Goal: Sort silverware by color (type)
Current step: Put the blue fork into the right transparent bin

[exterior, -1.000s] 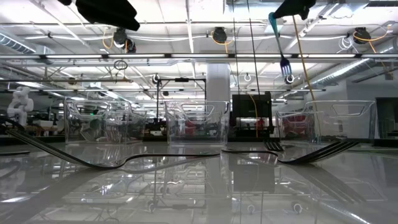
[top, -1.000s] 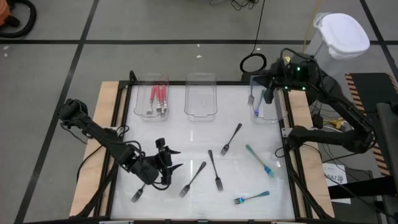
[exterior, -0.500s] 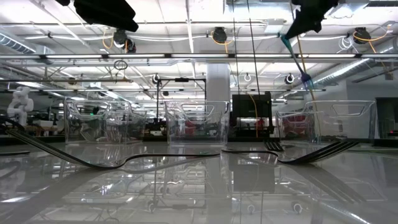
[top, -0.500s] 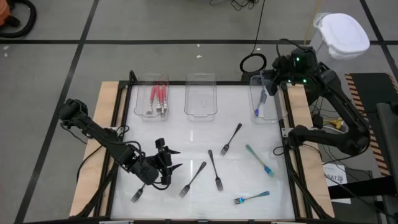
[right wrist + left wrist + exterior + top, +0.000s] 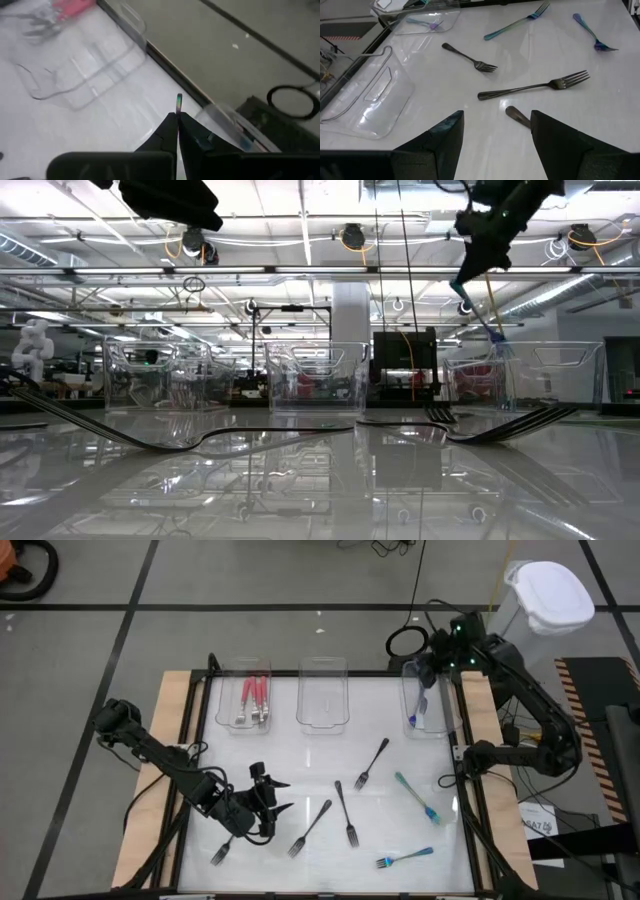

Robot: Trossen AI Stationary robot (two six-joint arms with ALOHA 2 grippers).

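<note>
My right gripper [image 5: 429, 675] is shut on a blue-teal fork [image 5: 420, 706] above the clear right tray [image 5: 441, 718] at the far right. In the low view the fork [image 5: 480, 313] slants down from the gripper [image 5: 462, 277], its tines at about the tray's rim. My left gripper [image 5: 279, 799] stands open above the table's near left. The handle end of a black fork [image 5: 517, 115] shows between its fingers, untouched. Red forks [image 5: 254, 700] lie in the left tray [image 5: 222, 700]. Three more black forks [image 5: 372, 762] [image 5: 345, 812] [image 5: 222, 851] and two teal ones [image 5: 416, 797] [image 5: 405, 858] lie flat on the table. My right gripper pinches the fork's handle near its free end between its two shut fingers; the handle's tip [image 5: 179, 101] pokes out past them. The fork hangs slanting below the fingers, tines down, clear of the table.
An empty clear tray [image 5: 322, 718] stands at the far middle. Black frame rails run along the table's left and right sides [image 5: 470, 790]. A white-lidded bin [image 5: 548, 595] stands off the far right corner.
My right gripper has swung toward the far edge, sunk and rolled, carrying the blue-teal fork from beside the right tray's left wall to over that tray. The fork has tipped from hanging nearly upright to slanting, its tines now lower, by the tray's rim.
</note>
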